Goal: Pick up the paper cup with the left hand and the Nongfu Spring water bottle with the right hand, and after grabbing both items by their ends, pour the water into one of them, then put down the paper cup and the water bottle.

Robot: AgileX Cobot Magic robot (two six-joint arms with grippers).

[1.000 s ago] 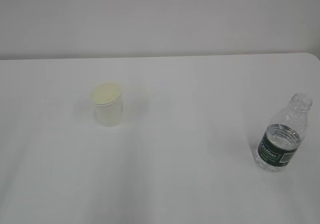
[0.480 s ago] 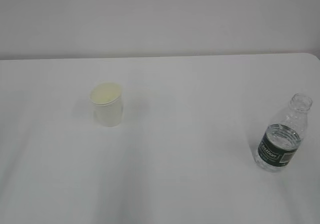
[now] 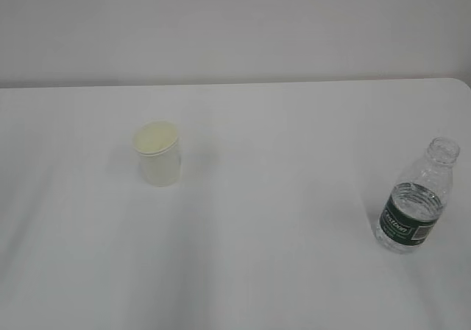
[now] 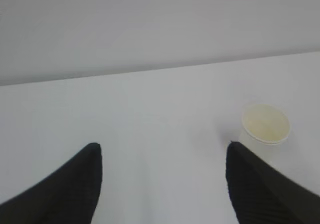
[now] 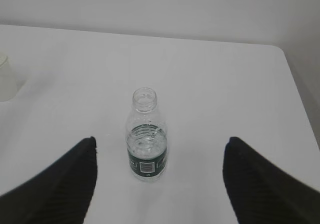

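We hang both hands released, left hand [image 4: 160, 184] off-line w/ the paper cup [image 3: 157, 153] at mid-left, right hand [image 5: 159, 181] facing the uncapped Nongfu Spring water bottle [image 3: 414, 201] on the table [image 3: 294, 124]: a nudge could tip it.

Table [image 3: 294, 124] taken as landmark. Cup [image 3: 158, 154] stood upright on table, left of middle, toward far half. Bottle [image 3: 416, 205] stood upright on table, toward right side, nearer to front than cup, well apart from it. Water [image 3: 406, 230] held in lower part of bottle. Wall [image 3: 235, 20] seen behind table's far edge. Left gripper [image 4: 162, 151] held above table, cup ahead and to its right. Right gripper [image 5: 160, 146] held above table, bottle ahead, between fingers' line, untouched.
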